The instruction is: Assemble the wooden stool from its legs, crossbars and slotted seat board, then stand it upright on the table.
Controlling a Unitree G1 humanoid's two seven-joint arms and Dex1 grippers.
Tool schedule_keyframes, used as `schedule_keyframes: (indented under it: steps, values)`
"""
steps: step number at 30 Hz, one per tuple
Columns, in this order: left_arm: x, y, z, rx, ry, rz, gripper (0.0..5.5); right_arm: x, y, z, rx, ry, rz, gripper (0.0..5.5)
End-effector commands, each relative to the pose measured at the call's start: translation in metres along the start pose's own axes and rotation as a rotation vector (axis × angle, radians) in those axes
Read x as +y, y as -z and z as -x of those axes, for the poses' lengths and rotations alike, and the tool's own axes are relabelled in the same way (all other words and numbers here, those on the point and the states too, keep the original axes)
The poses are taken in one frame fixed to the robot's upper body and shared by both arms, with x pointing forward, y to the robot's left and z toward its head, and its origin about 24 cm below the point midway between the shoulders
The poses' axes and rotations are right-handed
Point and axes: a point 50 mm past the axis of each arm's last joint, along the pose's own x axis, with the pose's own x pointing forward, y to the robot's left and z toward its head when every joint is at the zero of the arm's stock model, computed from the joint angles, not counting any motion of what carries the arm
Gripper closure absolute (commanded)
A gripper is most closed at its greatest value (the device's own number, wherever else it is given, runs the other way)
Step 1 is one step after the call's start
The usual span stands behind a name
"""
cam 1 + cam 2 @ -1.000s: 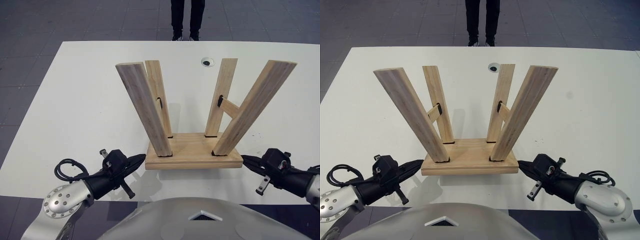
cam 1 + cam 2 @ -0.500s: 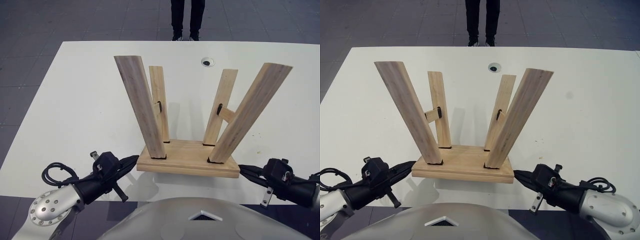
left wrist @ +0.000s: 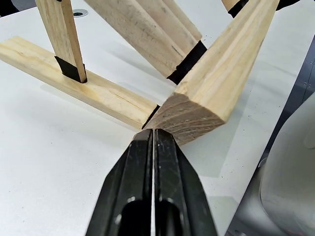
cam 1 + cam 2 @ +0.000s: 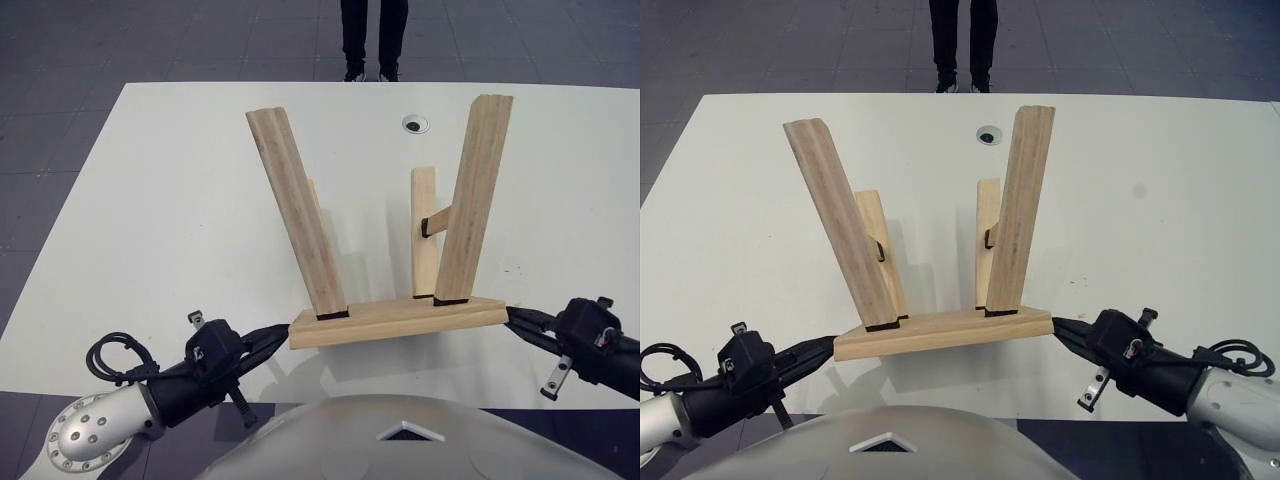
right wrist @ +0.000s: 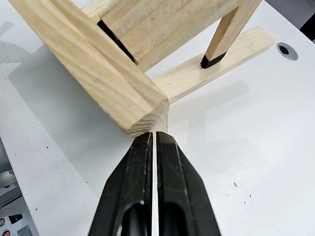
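The pale wooden stool (image 4: 400, 250) lies on its side at the middle of the white rectangular table (image 4: 170, 200). Its flat slotted seat board (image 4: 400, 320) is up on edge and its four plank legs point away toward 12 o'clock. From the head views the board shows mostly its long near edge and slopes a little, the 3 o'clock end higher than the 9 o'clock end. A shadow lies on the table just under it, and whether any part of it rests on the table cannot be told. The near left leg (image 4: 300, 215) reaches away from a black-lined slot (image 4: 330, 313) and leans toward 11 o'clock. The near right leg (image 4: 470, 200) reaches almost straight away, tipped slightly toward 1 o'clock. Between them and lower down lies the shorter-looking far right leg (image 4: 424, 230), joined to the near right leg by a short wooden crossbar (image 4: 438, 221). The far left leg (image 4: 878, 240) is largely hidden behind the near left one. The left gripper (image 4: 284, 331) sits at the board's 9 o'clock end, its two black fingers (image 3: 142, 162) pressed together, clasping nothing, their tips touching the end grain at the board's corner. The right gripper (image 4: 511, 316) sits at the 3 o'clock end in the same way, its fingers (image 5: 167, 167) closed on each other and their tips against that end of the board. A small round grommet hole (image 4: 413, 124) lies in the tabletop at 12 o'clock from the stool, well apart from it.
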Motion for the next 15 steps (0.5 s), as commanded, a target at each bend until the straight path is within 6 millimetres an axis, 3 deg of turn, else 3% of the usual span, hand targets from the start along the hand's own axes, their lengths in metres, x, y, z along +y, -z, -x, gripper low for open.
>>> schedule_keyframes:
  steps: [1, 15]
  values:
    - [-0.009, -0.018, -0.003, -0.085, 0.096, -0.043, 5.4, 0.018, -0.017, -0.007, -0.115, -0.177, 0.005, 5.37]
    - [0.005, -0.01, 0.002, -0.014, 0.028, -0.036, 5.4, 0.031, -0.023, -0.004, -0.184, -0.301, -0.014, 5.37]
